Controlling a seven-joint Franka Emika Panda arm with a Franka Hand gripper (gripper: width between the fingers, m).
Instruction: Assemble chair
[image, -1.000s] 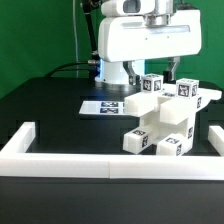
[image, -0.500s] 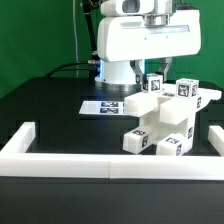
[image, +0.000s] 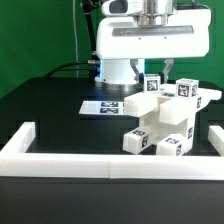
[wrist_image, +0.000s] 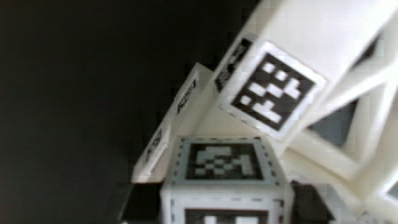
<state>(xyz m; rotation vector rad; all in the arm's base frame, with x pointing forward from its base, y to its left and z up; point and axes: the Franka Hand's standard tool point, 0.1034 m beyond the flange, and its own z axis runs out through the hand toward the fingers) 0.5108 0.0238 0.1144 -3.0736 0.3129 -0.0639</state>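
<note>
One claw (image: 153, 66), narrowed within the last second, now pinches the small tagged cube on top of the chair (image: 165, 118). Judgement: the cube is already being turned, so letting go to re-grip it comes next. The chair stands on the black desk (image: 50, 110), toward the exterior view's right, close behind the low white wall (image: 70, 163). The marker board (image: 103, 106) lies just beside it. Open room lies to the exterior view's left; the wall hems the front and right.

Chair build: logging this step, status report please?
Gripper shut at the chair's top, fingers visible on either side of the tagged cube. Chair stands inside the border wall. Nothing in the way.
</note>
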